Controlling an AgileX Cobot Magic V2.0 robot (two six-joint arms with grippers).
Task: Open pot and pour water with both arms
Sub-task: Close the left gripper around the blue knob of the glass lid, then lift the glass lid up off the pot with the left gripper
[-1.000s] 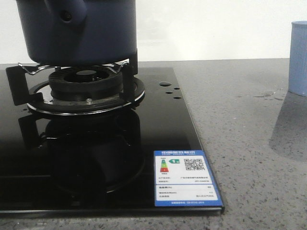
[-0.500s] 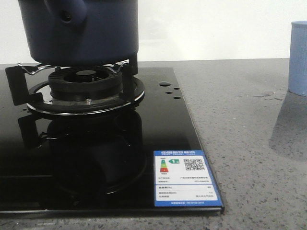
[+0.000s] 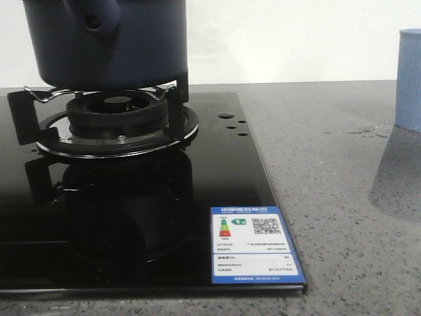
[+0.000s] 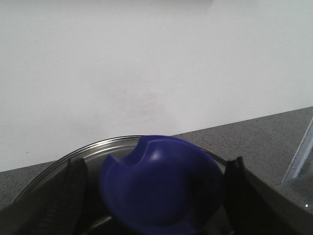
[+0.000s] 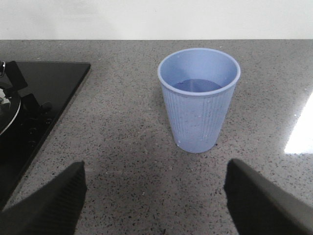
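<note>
The pot (image 3: 108,43) sits on the stove (image 3: 131,197). The left gripper (image 4: 154,196) is spread around the lid knob (image 4: 159,186), ready to lift it. The right gripper (image 5: 154,196) is spread wide near the cup (image 5: 199,98) of water.

A blue lid knob (image 4: 159,188) sits between the left gripper's (image 4: 156,196) spread fingers (image 4: 73,191), above a shiny lid rim (image 4: 98,145).

A plain white wall (image 3: 296,39) runs along the far side, meeting the bench (image 3: 342,197), a grey speckled stone surface. A glossy black glass hob (image 3: 131,224) lies on the left part of it and mirrors what stands above. At the right, a bright patch of light (image 5: 301,132) glares on the stone.
</note>
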